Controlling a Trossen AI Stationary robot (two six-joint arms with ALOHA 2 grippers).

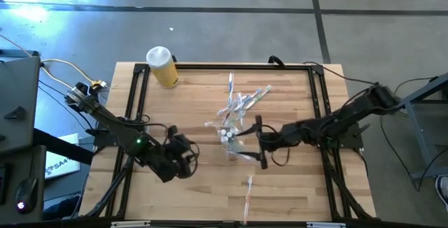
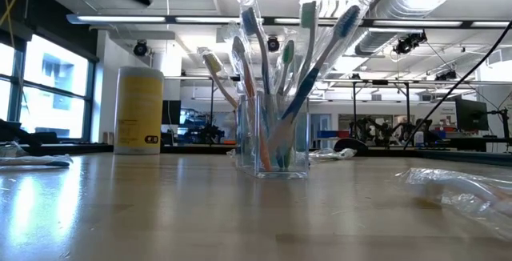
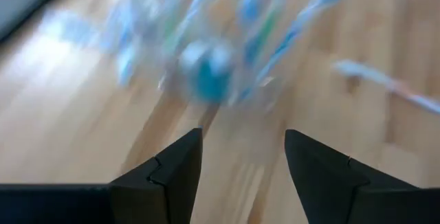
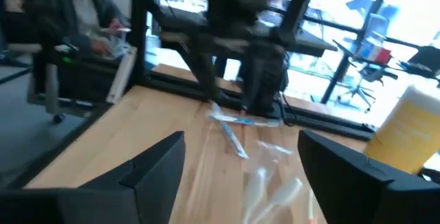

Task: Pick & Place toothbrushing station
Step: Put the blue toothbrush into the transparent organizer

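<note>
The small clear plastic cup point(image 2: 280, 145) stands upright on its base on the wooden table, near the middle point(image 1: 229, 138). Thin wrapped toothbrushes point(image 2: 272, 45) stick up out of it and fan apart point(image 1: 241, 103); white-capped tubes point(image 1: 224, 136) sit inside. My left gripper point(image 1: 187, 151) is open, left of the cup, and its wrist view shows the blurred cup point(image 3: 213, 73) ahead of its fingers. My right gripper point(image 1: 260, 142) is open, close to the cup's right side, touching nothing that shows. Its fingers show spread in the right wrist view point(image 4: 240, 162).
A yellow bottle with a white cap point(image 1: 161, 66) stands at the table's far left, and also shows in the low view point(image 2: 140, 109). A loose wrapped toothbrush point(image 1: 248, 191) lies near the front edge. Crumpled clear wrap point(image 2: 464, 189) lies on the table. A black frame point(image 1: 133, 109) borders the table.
</note>
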